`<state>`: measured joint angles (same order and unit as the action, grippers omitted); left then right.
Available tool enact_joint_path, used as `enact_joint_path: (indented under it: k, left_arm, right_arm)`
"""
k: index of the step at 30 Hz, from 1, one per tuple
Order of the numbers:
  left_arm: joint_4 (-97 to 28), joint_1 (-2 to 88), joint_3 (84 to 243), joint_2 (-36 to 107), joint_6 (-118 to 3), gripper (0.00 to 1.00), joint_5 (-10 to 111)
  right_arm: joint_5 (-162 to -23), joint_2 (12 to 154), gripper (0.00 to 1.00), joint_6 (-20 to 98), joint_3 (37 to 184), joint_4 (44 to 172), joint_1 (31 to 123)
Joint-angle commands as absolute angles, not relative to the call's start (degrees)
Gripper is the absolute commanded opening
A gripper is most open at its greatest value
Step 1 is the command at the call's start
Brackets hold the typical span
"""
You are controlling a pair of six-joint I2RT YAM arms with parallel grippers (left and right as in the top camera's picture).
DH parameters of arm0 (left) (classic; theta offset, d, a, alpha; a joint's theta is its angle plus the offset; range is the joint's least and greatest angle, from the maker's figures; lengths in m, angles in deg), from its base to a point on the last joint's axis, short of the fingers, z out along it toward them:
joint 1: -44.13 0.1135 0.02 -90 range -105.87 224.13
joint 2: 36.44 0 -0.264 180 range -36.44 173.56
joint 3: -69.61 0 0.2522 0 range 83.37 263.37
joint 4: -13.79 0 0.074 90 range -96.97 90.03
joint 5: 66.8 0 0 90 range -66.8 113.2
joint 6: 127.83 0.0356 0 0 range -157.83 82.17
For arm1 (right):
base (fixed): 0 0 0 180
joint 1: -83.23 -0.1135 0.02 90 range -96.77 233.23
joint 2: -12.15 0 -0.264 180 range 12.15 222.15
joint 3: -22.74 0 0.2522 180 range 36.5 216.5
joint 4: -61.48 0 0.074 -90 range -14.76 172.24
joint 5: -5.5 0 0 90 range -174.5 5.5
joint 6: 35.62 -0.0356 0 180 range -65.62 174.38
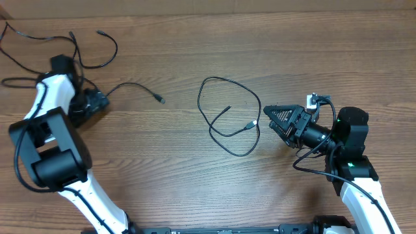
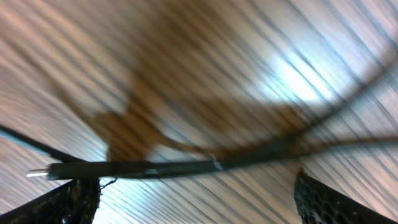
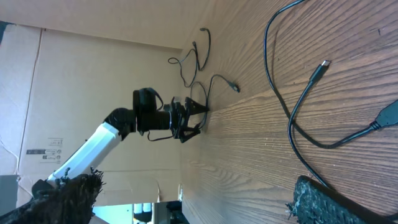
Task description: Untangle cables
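Note:
A black cable (image 1: 212, 128) lies in a loose loop at the table's middle, with two plug ends inside the loop. My right gripper (image 1: 272, 120) points left at it, open and empty, just right of the loop. In the right wrist view the same cable (image 3: 292, 118) curves past my right gripper (image 3: 205, 199). My left gripper (image 1: 99, 101) sits low at the far left, beside a short cable (image 1: 133, 85) that runs right to a plug. The blurred left wrist view shows that cable (image 2: 155, 167) lying across just beyond my open left gripper (image 2: 196, 199). Another cable (image 1: 107, 39) sprawls at the back left.
The wooden table (image 1: 182, 182) fills the view, with a cardboard wall along its far edge. Both arm bases stand at the near edge. The left arm (image 3: 146, 118) shows across the table in the right wrist view.

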<state>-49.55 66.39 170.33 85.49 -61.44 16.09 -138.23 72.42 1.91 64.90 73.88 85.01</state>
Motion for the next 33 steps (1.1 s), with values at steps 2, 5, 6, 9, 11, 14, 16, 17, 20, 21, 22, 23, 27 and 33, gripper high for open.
enact_joint_path:
  k: [2, 5, 6, 9, 11, 14, 16, 17, 20, 21, 22, 23, 27, 33]
  left_arm:
    - [-46.71, 72.25, 167.64, 88.92, -67.87, 1.0, 10.82]
    - [-44.2, 74.56, 167.64, 88.92, -71.32, 1.0, 10.88]
    - [-43.24, 75.31, 167.64, 88.92, -72.77, 1.0, 11.02]
    - [-39.44, 77.58, 167.64, 88.92, -77.31, 1.0, 11.02]
    - [-37.23, 78.39, 167.64, 88.92, -78.54, 0.99, 11.04]
    - [-34.36, 79.37, 167.64, 88.92, -79.17, 0.96, 11.02]
    - [-32.46, 79.94, 167.64, 88.92, -79.21, 0.95, 11.06]
    - [-31.5, 80.18, 167.64, 88.92, -79.23, 0.95, 11.04]
    - [-28.38, 81.03, 167.64, 88.92, -79.21, 0.91, 11.04]
    - [-27.7, 81.36, 167.64, 88.92, -79.28, 0.9, 11.19]
    - [-27.2, 81.73, 167.64, 88.92, -79.91, 0.89, 11.19]
    - [-27.06, 82.1, 167.64, 88.92, -80.59, 0.86, 11.17]
    - [-26.91, 84.0, 167.64, 88.92, -85.07, 0.81, 11.06]
    - [-26.74, 87.37, 167.64, 88.92, -88.02, 0.83, 13.53]
  right_arm:
    - [-138.1, 72.01, 1.0, 2.41, 65.38, 73.7, 85.08]
    - [-138.08, 72.01, 1.0, 2.41, 65.38, 73.7, 85.08]
    - [-138.1, 72.01, 1.0, 2.41, 65.38, 73.7, 85.08]
    - [-138.08, 72.01, 1.0, 2.41, 65.38, 73.7, 85.08]
    - [-138.08, 72.01, 1.0, 2.41, 65.38, 73.7, 85.08]
    - [-138.08, 72.01, 1.0, 2.41, 65.38, 73.7, 85.08]
    - [-138.08, 72.01, 1.0, 2.39, 65.38, 73.7, 85.08]
    - [-138.08, 72.01, 1.0, 2.41, 65.38, 73.7, 85.08]
    - [-138.1, 72.01, 1.0, 2.39, 65.38, 73.7, 85.08]
    - [-138.1, 72.03, 1.0, 2.41, 65.38, 73.7, 85.08]
    - [-138.08, 72.03, 1.0, 2.41, 65.38, 73.7, 85.08]
    - [-138.08, 72.03, 1.0, 2.39, 65.38, 73.7, 85.08]
    - [-138.08, 72.01, 1.0, 2.41, 65.38, 73.7, 85.08]
    - [-138.06, 72.01, 1.0, 2.41, 65.38, 73.7, 85.08]
